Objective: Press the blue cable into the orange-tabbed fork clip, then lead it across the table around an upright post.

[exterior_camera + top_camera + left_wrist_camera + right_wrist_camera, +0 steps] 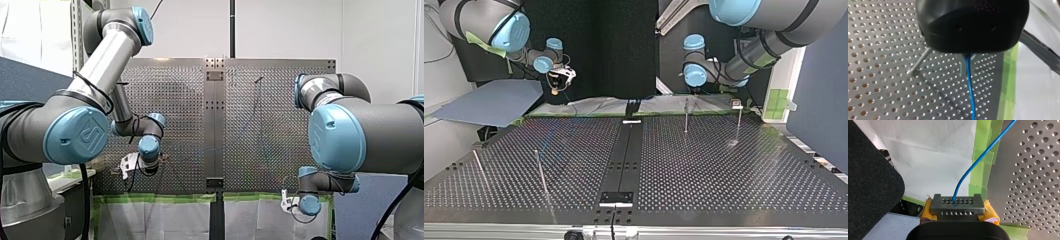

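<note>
Right gripper (957, 201) jaws are clenched on the cable (978, 161), just off the counter's (1028, 170) near-right edge. Left gripper's (968, 55) jaws are hidden, can't tell. I'd hold it taut and low before pressing.

We see green tape (1009, 82) along the edge of the perforated tabletop (878, 75), and a white sheet (1038, 95) just beside the tape.

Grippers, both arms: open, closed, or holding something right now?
Left gripper: closed on the blue cable, which runs out from under it.
Right gripper: closed on the blue cable, which leaves between its fingers.
</note>
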Available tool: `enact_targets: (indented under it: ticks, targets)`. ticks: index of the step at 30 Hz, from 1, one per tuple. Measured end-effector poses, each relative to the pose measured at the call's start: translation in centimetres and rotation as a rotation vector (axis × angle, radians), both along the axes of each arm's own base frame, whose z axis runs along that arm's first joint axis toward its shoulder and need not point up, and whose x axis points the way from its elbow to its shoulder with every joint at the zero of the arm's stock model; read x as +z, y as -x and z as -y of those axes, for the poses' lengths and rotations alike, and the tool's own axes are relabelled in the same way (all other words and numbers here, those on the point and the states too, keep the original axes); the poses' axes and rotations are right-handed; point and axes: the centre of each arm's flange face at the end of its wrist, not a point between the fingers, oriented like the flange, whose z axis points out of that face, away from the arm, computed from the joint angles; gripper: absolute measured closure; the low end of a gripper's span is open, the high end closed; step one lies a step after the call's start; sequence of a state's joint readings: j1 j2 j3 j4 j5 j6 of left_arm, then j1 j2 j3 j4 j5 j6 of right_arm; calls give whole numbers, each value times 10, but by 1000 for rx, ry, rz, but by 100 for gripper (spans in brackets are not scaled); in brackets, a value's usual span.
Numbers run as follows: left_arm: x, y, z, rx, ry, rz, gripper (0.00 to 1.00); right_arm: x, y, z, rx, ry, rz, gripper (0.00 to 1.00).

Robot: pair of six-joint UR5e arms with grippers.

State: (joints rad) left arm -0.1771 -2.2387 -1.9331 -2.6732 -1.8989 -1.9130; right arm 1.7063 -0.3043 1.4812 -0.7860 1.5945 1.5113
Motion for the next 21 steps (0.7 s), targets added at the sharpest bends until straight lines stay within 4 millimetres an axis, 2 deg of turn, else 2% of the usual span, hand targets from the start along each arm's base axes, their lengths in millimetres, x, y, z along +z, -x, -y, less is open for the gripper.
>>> enact_targets:
  ticks: [8, 21]
  targets:
    - [-1, 5, 5, -18, -11, -20, 100, 0, -1, -1, 2, -3, 0, 100]
    - [1, -10, -5, -13, 27, 43, 100, 0, -2, -1, 4, -3, 0, 100]
